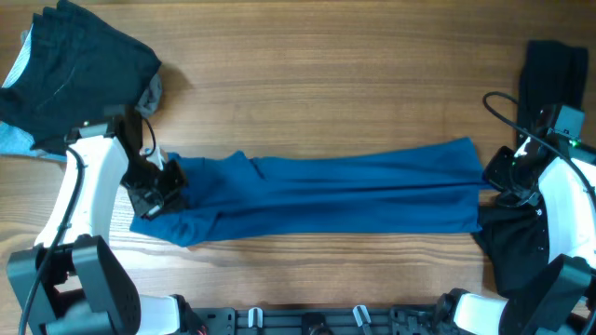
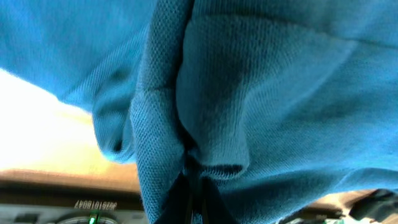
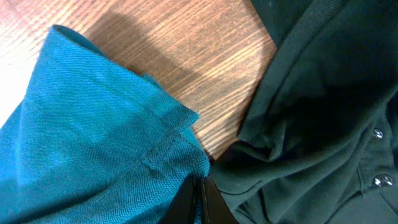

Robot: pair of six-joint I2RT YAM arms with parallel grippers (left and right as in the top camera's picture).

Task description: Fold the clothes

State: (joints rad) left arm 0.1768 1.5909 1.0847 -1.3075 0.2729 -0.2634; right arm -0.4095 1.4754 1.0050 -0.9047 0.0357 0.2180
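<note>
A blue knit garment (image 1: 326, 191) lies stretched out across the middle of the table, folded lengthwise. My left gripper (image 1: 166, 186) is shut on its left end, where the cloth bunches; in the left wrist view the blue garment (image 2: 249, 93) fills the frame and hangs from the closed fingers (image 2: 193, 193). My right gripper (image 1: 494, 179) is shut on the right end's edge; the right wrist view shows the fingers (image 3: 200, 198) pinching the blue hem (image 3: 124, 155) beside a dark green garment (image 3: 323, 124).
A pile of dark clothes (image 1: 79, 65) with a light blue piece lies at the back left. A black garment (image 1: 554, 70) lies at the back right, and the dark green one (image 1: 517, 247) sits under the right arm at the front right.
</note>
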